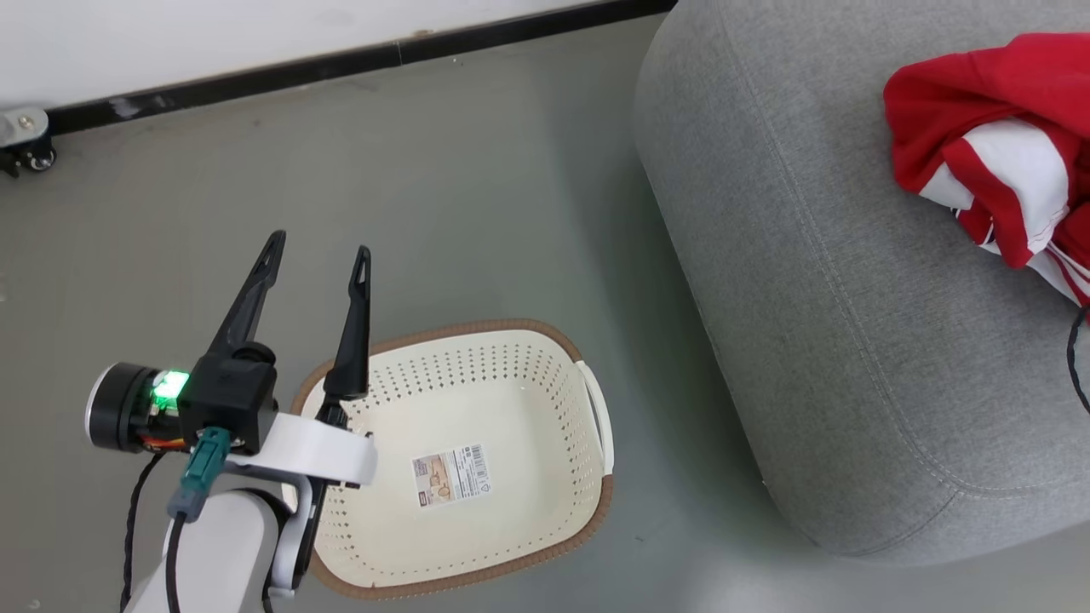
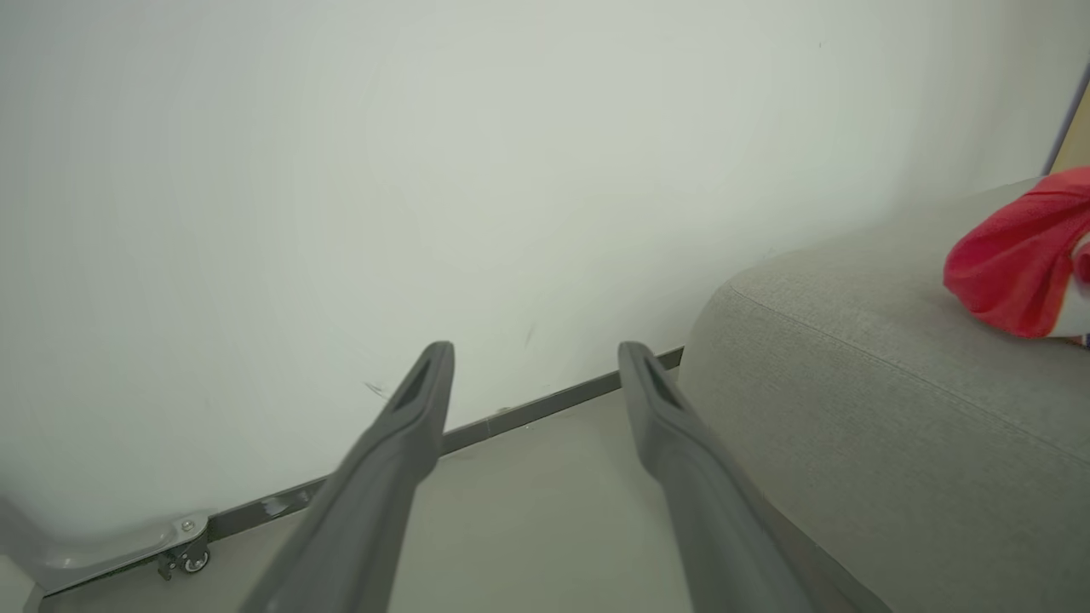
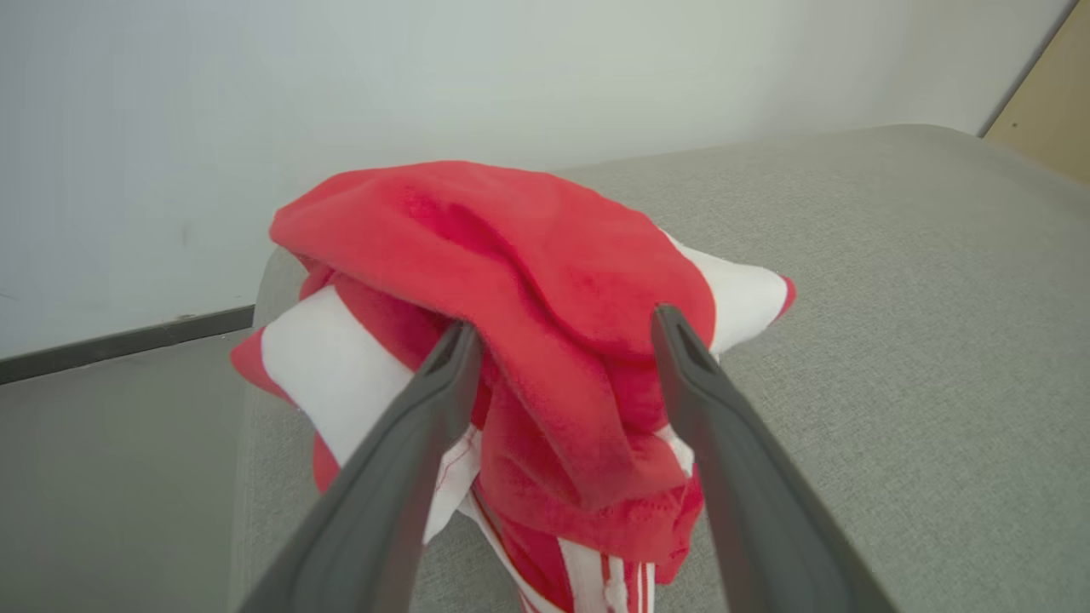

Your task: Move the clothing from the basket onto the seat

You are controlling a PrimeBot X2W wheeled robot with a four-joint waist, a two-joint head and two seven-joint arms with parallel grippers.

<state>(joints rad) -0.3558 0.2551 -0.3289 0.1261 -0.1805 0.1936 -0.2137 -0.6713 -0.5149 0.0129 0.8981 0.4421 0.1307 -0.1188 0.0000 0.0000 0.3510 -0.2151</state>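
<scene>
Right gripper [image 3: 564, 322]: wide astride red sports garment [image 3: 528, 230] on sofa cushion [image 3: 894, 298]; left gripper [image 1: 319, 245]: wide, empty. Likely light, limp; pinch the bunched fold between jaws.

Wall [image 1: 255, 34]: off-white, plain, matte; a few faint scuff marks [image 2: 375, 389] low down.
Baseboard [image 1: 341, 61]: dark strip along the foot of the wall, chipped pale in one spot towards the left.
Floor [image 1: 477, 213]: smooth grey, unpatterned, lightly speckled.
Seat [image 1: 851, 340]: large light-grey fabric cushion, rounded edges, stitched seams, set on the floor close to the wall.
Caster [image 1: 34, 157]: small black wheel under a grey metal bracket [image 1: 21, 128], against the baseboard at far left.
Panel [image 3: 1052, 128]: tan, wood-coloured, beyond the seat at the upper right of the right wrist view.
Light: even, diffuse; soft shadow on the floor beside the seat.
</scene>
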